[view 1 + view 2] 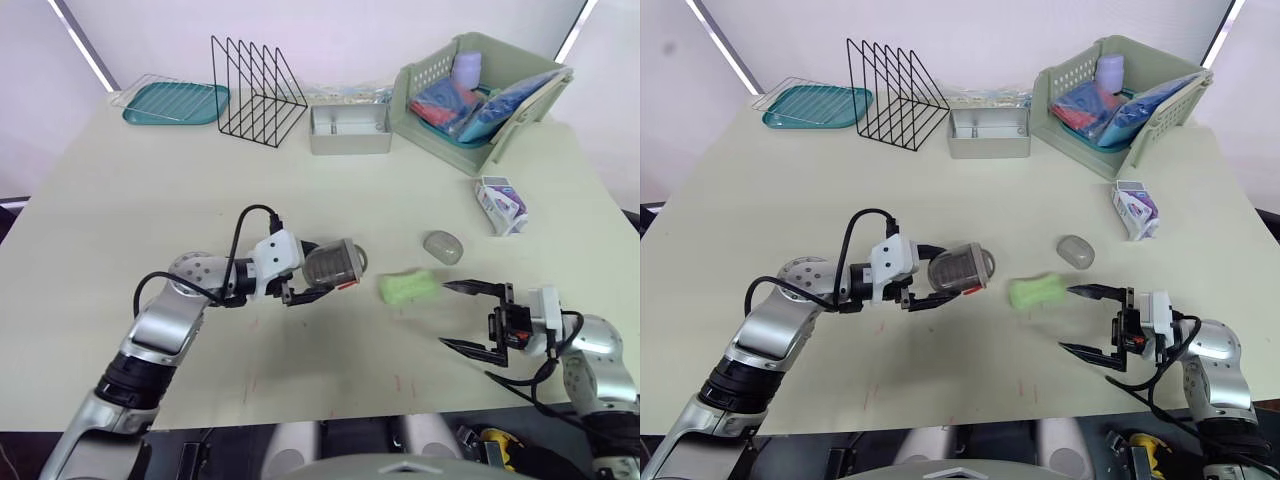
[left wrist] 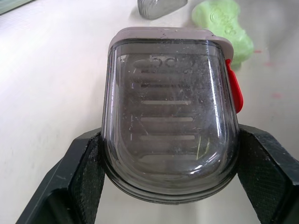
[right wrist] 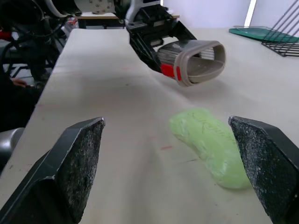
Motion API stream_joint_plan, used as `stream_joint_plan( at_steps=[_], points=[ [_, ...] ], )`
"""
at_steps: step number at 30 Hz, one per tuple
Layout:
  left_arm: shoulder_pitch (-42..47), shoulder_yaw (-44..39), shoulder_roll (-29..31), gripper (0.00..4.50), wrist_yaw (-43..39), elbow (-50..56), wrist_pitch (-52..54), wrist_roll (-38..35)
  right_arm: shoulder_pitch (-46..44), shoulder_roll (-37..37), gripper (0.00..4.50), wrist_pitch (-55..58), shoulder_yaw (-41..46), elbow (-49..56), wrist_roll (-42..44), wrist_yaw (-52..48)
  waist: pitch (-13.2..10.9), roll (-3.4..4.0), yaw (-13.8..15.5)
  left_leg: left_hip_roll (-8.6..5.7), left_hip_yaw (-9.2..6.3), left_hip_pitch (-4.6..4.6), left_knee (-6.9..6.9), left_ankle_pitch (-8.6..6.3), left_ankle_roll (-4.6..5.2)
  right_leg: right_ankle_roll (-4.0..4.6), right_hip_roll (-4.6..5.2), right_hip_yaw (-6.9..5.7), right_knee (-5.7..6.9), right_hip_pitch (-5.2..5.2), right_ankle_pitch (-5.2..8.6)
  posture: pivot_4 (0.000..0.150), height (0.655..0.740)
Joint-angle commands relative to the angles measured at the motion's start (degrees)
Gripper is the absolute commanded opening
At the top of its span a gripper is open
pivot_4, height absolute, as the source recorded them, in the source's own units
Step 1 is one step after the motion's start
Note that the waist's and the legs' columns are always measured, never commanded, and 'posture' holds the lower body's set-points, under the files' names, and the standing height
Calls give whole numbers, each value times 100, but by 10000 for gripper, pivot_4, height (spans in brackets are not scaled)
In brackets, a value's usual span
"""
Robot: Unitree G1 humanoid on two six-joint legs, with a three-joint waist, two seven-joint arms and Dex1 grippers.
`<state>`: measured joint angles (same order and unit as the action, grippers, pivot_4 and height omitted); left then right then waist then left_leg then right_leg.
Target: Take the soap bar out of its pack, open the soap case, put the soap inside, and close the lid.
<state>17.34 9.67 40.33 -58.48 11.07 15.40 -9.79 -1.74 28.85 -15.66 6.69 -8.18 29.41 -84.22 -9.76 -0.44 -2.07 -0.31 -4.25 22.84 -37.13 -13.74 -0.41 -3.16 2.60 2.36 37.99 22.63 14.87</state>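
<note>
1. Closest up, at the near right, the right gripper (image 1: pixel 444 314) has its fingers spread wide with nothing between them.
2. Over on the left, the left gripper (image 2: pixel 170 154) is pinching the clear soap case (image 1: pixel 333 264), tipped sideways with its open mouth facing right.
3. Just right of that mouth, the green soap bar (image 1: pixel 407 286) lies unwrapped on the table (image 1: pixel 150 200).
4. Right of and a bit farther than the soap is the grey lid (image 1: pixel 443 246), then the pack (image 1: pixel 499 205).

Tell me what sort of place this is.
Probably a robot test room staged with household goods, not a home: a plain pale table holding a black wire rack, a teal tray and a green basket of packs.
</note>
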Motion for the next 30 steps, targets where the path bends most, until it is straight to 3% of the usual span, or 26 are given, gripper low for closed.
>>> stream_joint_plan(
  at_steps=[1,10,16,30],
  points=[
    [5,-87,126,34433,-133,171,-202,-39,-83,52,44574,-279,224,-179,32,92,0,0,5,0,1,0,0,0,0,0,0,1,0,0,0,1500,7400],
    [288,100,789,34433,-767,101,-100,185,33,109,44574,-319,156,-155,358,-308,0,1,5,0,3,-2,0,0,0,1,0,2,0,-2,0,1500,7400],
    [483,261,833,34433,-949,145,242,160,170,223,44574,-334,100,148,602,-789,0,1,13,0,1,-2,-2,0,0,0,0,1,1,-3,0,1500,7400],
    [1476,1130,777,34433,-1347,232,1192,606,156,298,44574,-700,-88,-64,434,-825,0,0,28,-4,0,0,-7,0,0,0,-1,1,3,-4,0,1500,7400]
  ],
)
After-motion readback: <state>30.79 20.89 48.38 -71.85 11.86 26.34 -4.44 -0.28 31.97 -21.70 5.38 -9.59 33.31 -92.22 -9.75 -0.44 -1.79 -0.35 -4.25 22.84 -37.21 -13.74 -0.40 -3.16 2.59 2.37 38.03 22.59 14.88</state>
